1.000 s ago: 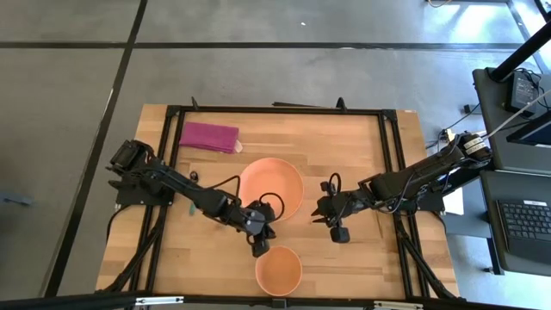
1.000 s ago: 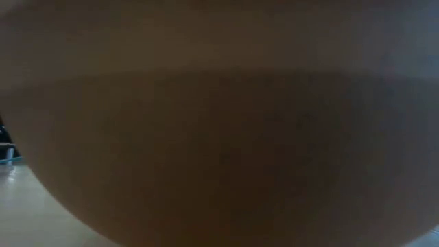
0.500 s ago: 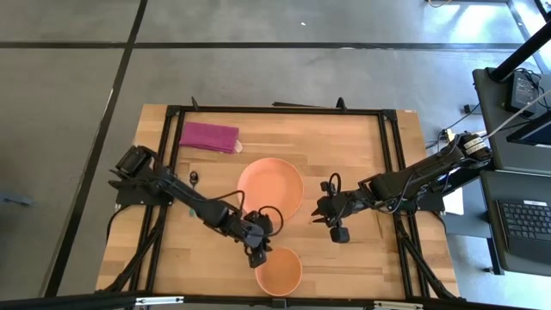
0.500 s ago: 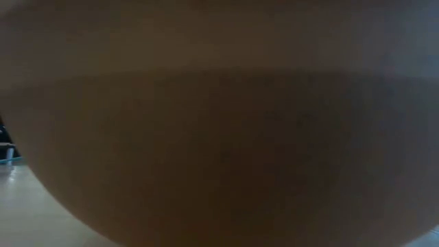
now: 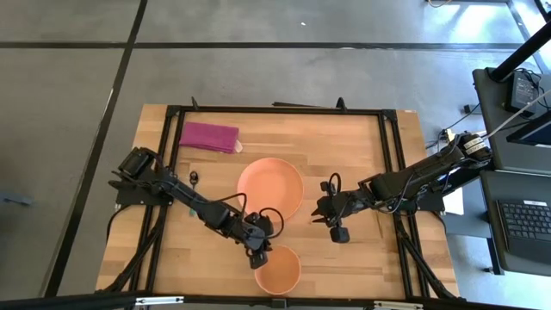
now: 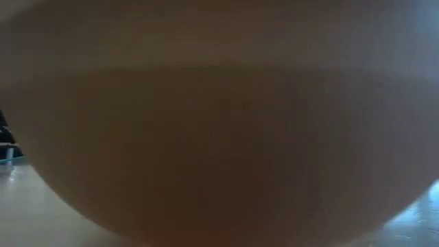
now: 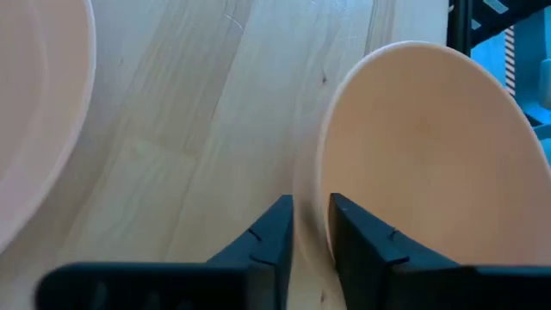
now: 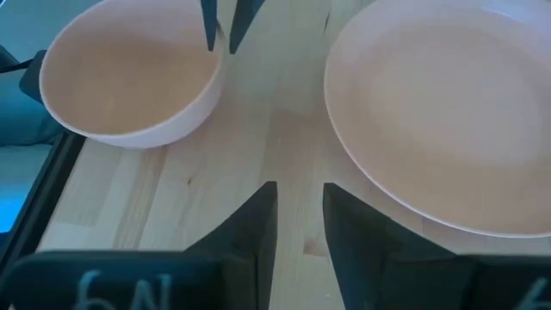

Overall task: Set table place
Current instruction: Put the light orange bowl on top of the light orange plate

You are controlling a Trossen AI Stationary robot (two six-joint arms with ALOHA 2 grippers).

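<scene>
A peach bowl stands on the light-wood table near its front edge; it fills the low view. A peach plate lies at the table's middle. My left gripper is at the bowl's far-left rim, shut on it. My right gripper hovers right of the plate, narrowly open and empty, over bare wood. My left gripper has the bowl's rim on its far-left side between its two fingers, one finger inside the bowl and one outside. The fingers slant down from the table's far-left side. The bowl stays upright on the table.
A folded magenta napkin lies at the table's far left. A small dark object lies left of the plate. A black rail frame edges the table; a desk with a keyboard stands beyond the right edge.
My left gripper has gone toward the table's near edge and down to the bowl's rim. In the low view the bowl has shifted a little, and a strip of table now shows at its lower right.
</scene>
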